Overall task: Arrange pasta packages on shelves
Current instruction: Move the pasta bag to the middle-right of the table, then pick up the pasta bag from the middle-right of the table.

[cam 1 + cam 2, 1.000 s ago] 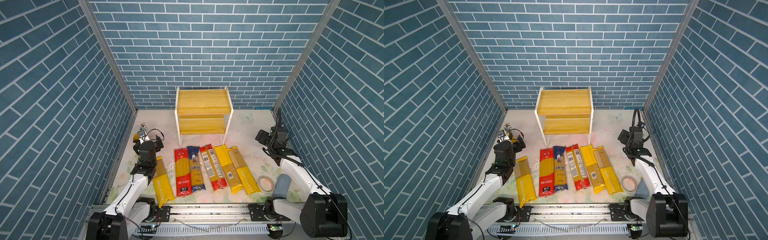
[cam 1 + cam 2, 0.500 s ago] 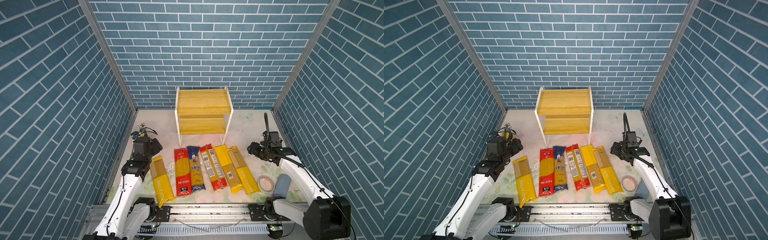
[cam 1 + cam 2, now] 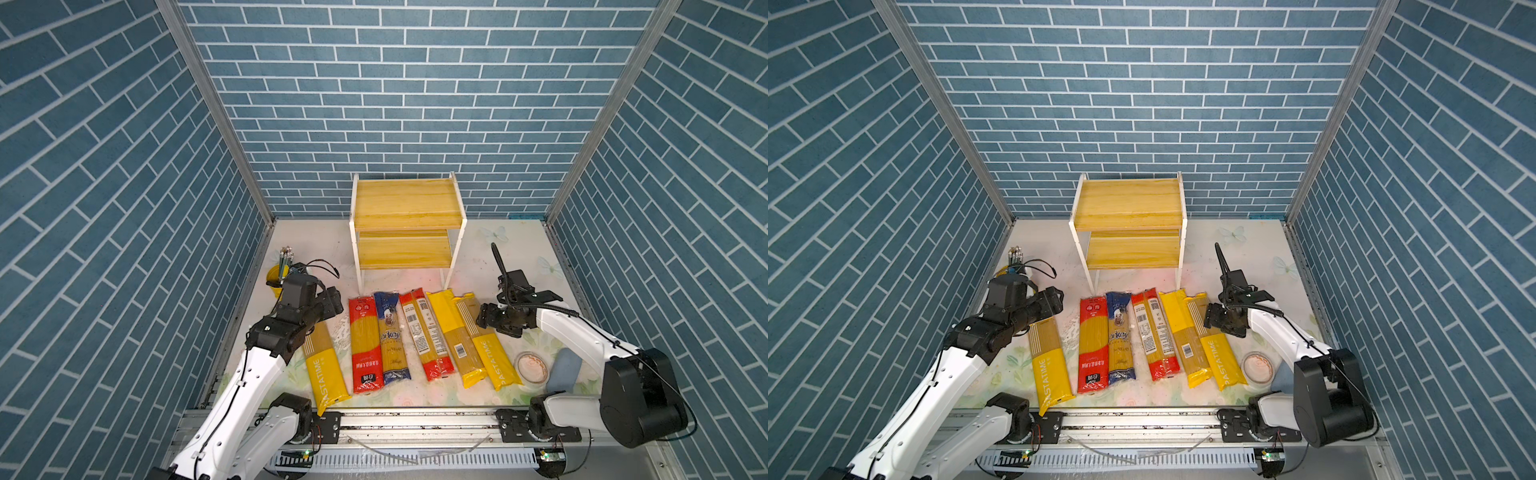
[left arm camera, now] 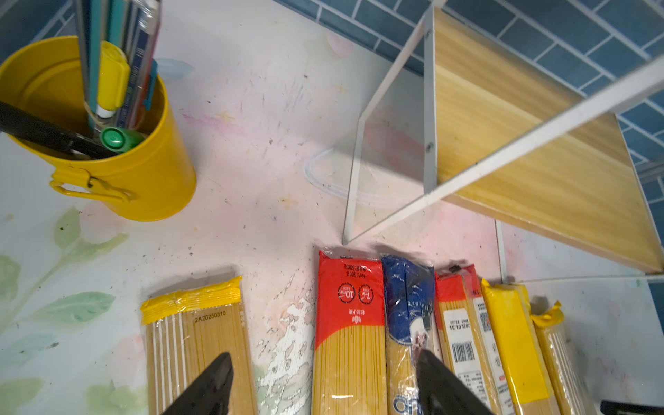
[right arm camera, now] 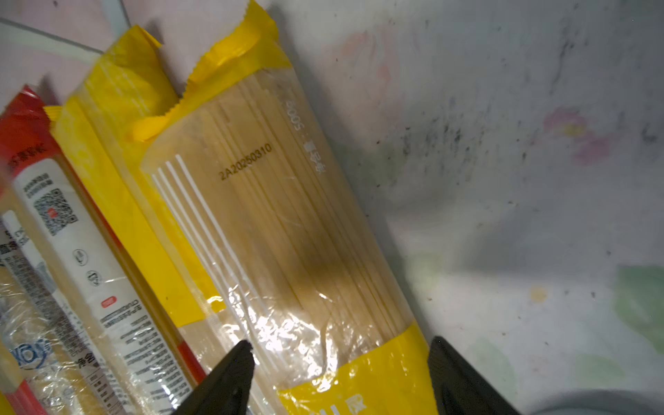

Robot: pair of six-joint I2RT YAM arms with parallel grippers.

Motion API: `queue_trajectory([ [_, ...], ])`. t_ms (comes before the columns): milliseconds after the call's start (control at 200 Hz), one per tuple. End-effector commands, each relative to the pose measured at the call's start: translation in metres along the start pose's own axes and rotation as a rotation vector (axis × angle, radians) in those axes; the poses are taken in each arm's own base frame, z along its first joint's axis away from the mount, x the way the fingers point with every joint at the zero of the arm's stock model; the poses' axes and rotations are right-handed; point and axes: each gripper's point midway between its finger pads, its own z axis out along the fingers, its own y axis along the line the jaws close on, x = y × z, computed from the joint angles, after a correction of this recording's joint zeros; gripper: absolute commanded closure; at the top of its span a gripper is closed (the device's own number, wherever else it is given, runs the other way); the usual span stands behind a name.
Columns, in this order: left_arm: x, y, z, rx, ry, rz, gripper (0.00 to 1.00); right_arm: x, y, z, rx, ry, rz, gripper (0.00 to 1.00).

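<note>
Six pasta packages lie side by side on the table in front of the shelves (image 3: 405, 210), whose two yellow boards are bare in both top views. At the left end lies a PASTATIME bag (image 3: 324, 365), then a red bag (image 3: 365, 345), a blue-ended bag (image 3: 390, 336), a clear bag with red ends (image 3: 424, 332), a yellow bag (image 3: 455, 338) and another PASTATIME bag (image 3: 488, 347). My left gripper (image 4: 323, 361) hangs open over the far ends of the left bags. My right gripper (image 5: 340, 347) is open, its jaws straddling the right-hand PASTATIME bag (image 5: 287, 233).
A yellow cup of pens (image 3: 275, 282) stands at the left wall behind my left arm. A tape roll (image 3: 530, 365) and a grey-blue pad (image 3: 565, 368) lie right of the bags. Brick walls close in three sides.
My left gripper swung right, away from the cup and over the bags' far ends. My right gripper came left and down onto the right-hand bag.
</note>
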Motion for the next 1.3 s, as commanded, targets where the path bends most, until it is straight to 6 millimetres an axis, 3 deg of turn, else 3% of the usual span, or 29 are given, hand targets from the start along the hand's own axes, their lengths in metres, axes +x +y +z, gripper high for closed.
queue_trajectory([
  [0,0.002,-0.011,-0.009,0.015,-0.01,0.074,0.19,0.009,0.003,0.011,-0.032,0.044,0.025,0.24],
  [215,0.012,-0.038,-0.008,0.082,-0.05,0.164,0.21,0.016,0.022,0.022,-0.098,0.066,0.042,0.31],
  [435,0.021,-0.062,-0.005,0.118,-0.061,0.238,0.23,0.025,0.063,0.018,-0.239,0.1,0.001,0.34],
  [505,0.025,-0.068,-0.004,0.123,-0.065,0.261,0.23,0.019,0.057,0.008,-0.222,0.074,-0.02,0.32],
  [685,0.033,-0.083,0.0,0.162,-0.075,0.287,0.23,0.0,0.014,-0.011,-0.173,0.038,0.051,0.28],
  [840,0.037,-0.096,0.006,0.178,-0.063,0.316,0.23,0.013,0.021,-0.005,-0.211,0.1,0.07,0.24],
  [1030,0.041,-0.109,0.012,0.207,-0.06,0.313,0.23,0.031,0.027,0.003,-0.071,0.105,-0.022,0.19],
  [1180,0.042,-0.115,0.017,0.22,-0.051,0.313,0.23,0.029,0.013,-0.001,0.129,0.054,-0.114,0.2],
  [1295,0.044,-0.117,0.02,0.224,-0.049,0.309,0.23,0.029,0.015,0.003,0.158,0.069,-0.156,0.23],
])
